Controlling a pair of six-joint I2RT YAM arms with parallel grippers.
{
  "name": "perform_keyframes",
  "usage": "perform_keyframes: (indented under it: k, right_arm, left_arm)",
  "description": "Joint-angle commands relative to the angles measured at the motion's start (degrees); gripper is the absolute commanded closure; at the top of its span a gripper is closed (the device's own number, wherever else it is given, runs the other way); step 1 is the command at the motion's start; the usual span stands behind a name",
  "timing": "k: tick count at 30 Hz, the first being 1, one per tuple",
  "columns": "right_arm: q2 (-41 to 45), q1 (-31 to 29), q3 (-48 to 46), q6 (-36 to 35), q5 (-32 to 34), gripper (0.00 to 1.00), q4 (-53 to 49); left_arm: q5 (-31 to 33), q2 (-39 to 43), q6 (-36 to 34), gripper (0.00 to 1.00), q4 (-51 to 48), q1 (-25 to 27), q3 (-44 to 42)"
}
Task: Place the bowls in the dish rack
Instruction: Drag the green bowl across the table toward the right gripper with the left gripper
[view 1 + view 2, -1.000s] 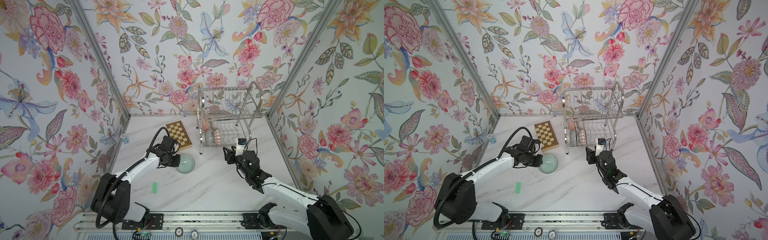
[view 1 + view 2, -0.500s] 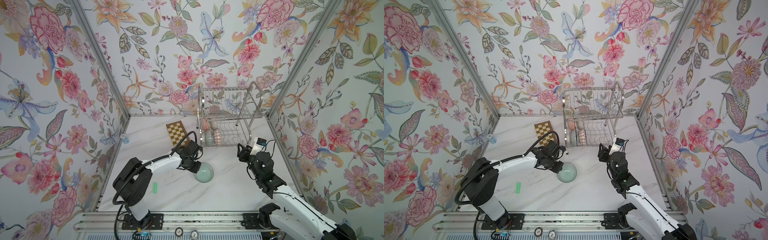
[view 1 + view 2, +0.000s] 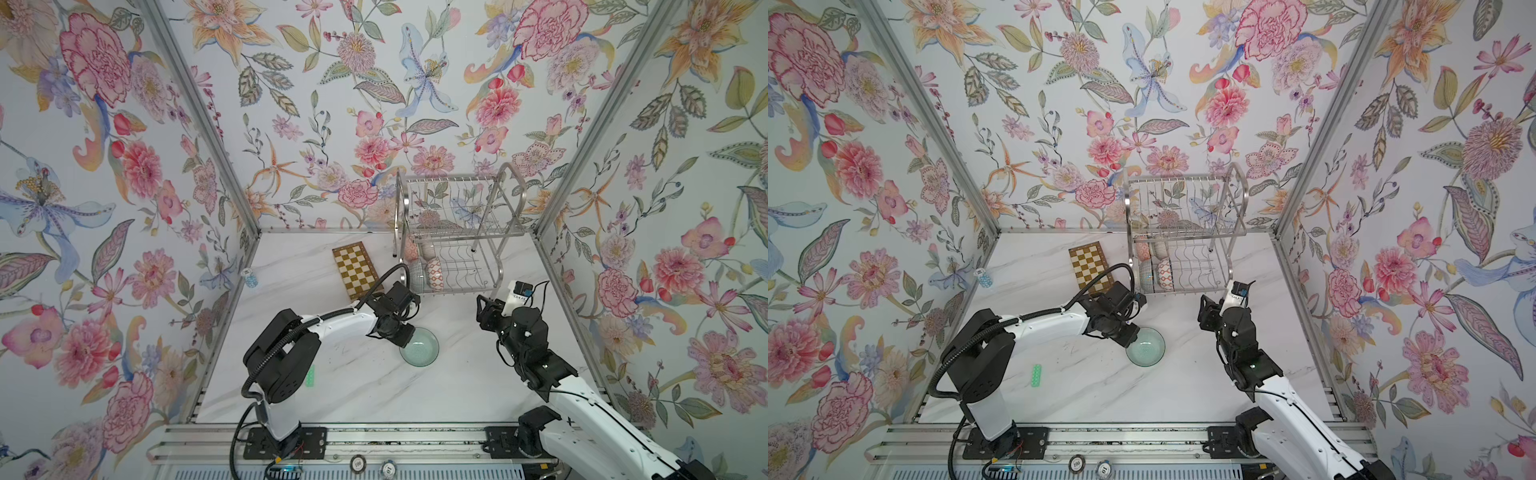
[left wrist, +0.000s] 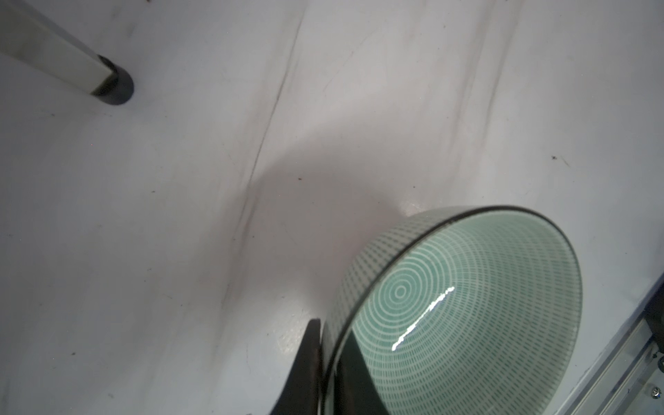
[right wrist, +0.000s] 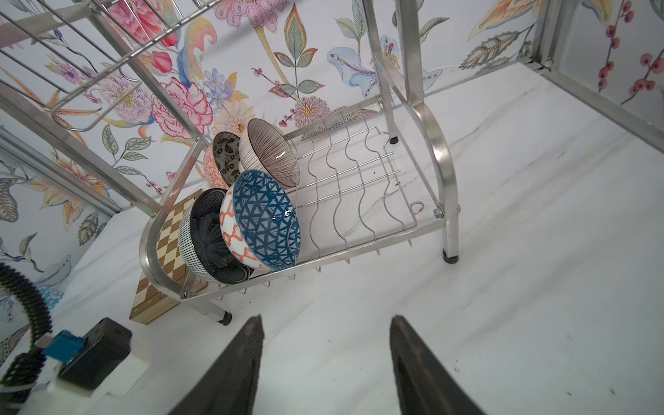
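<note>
The left gripper (image 3: 405,336), still pinching the mint bowl (image 3: 420,350) by its rim, has brought it from the chessboard (image 3: 355,270) to mid-table (the right gripper (image 5: 326,323) stands open, empty), probably for handover.

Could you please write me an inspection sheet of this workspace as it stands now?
Surface: white marble table, faint scuffs, nothing spilled.
Job's things: dish rack at the back. Four bowls stand on edge at the chessboard end of its lower tier, among them the blue triangle bowl. The mint green bowl is not yet racked.
Clutter: chessboard beside the rack; small green piece; small blue-and-white item by the wall.
Grippers: left gripper pinches the mint green bowl's rim; right gripper open, empty, facing the rack.
Cables: black corrugated hose arches over the left wrist.
Surroundings: floral walls, metal frame posts.
</note>
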State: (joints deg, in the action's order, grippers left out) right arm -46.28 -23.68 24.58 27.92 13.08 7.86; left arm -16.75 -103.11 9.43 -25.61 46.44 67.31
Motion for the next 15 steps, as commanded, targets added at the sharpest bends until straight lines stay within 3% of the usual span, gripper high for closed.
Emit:
perform_keyframes:
  k: [1, 7, 15]
  right_arm:
    - [-0.2, 0.3, 1.2, -0.7, 0.1, 0.41, -1.7]
    - [-2.2, -0.3, 2.5, -2.6, 0.2, 0.29, -1.2]
    - [-6.7, -3.1, 6.6, -6.8, 1.1, 0.23, -1.6]
  left_arm:
    - [-0.5, 0.1, -1.5, 0.75, 0.4, 0.3, 1.3]
    - [0.1, 4.4, -3.5, 0.48, -0.7, 0.2, 1.1]
    - [0.4, 12.5, -3.7, 0.24, -1.1, -3.1, -0.8]
